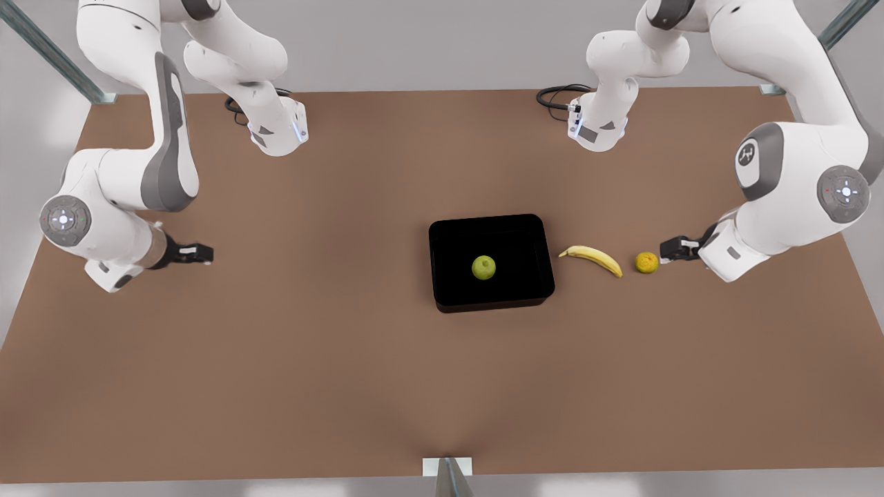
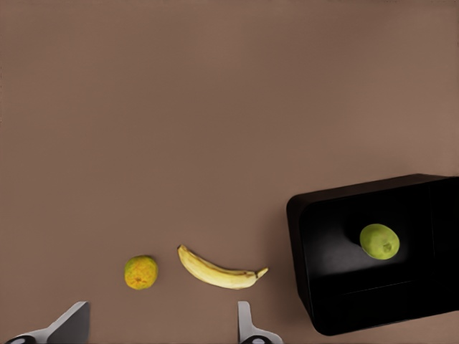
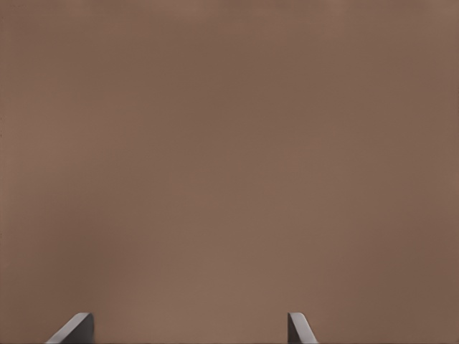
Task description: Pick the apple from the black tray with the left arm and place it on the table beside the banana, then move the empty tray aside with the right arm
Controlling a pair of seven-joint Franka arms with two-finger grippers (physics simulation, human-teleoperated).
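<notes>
Left gripper point(image 1: 661, 250) over brown table point(image 1: 276, 359)

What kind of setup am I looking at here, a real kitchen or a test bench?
Likely a simulated test bench: a plain brown table framed by metal struts, two white arms, and only a black tray with an apple, a banana and an orange fruit.

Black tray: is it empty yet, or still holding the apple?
Still loaded: the apple sits inside the black tray, both grippers away from it.
</notes>
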